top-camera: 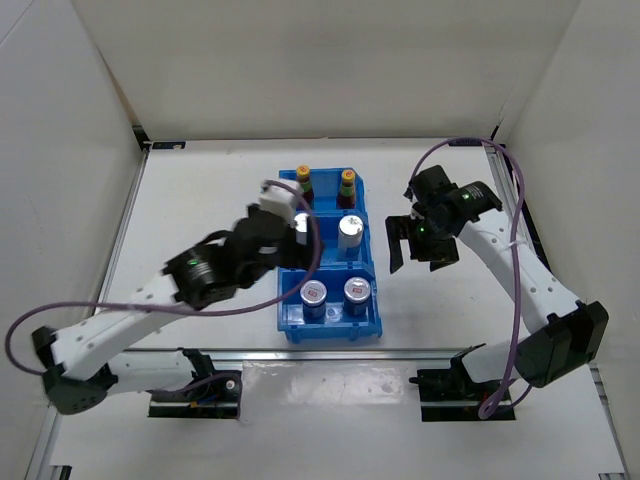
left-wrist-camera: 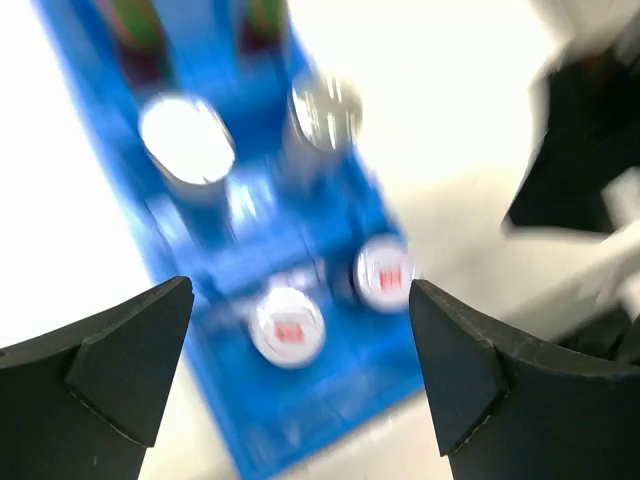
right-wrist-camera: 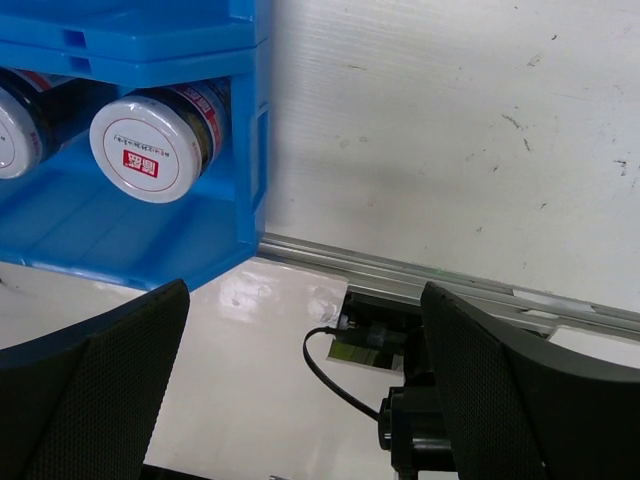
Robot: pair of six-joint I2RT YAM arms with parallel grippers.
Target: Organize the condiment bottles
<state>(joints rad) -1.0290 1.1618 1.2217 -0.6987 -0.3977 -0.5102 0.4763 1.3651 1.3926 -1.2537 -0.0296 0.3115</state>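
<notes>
Two dark condiment bottles with yellow-orange caps stand upright in the back compartments of the blue tray, the left bottle beside the right bottle. In the blurred left wrist view only their lower parts show at the top edge, the left one and the right one. My left gripper hovers over the tray's left side, open and empty. My right gripper is open and empty, above the table just right of the tray.
The tray also holds two silver-topped cans in the middle row and two white-lidded jars in the front row. Both jars show in the right wrist view. White walls enclose the table. An aluminium rail runs along the near edge.
</notes>
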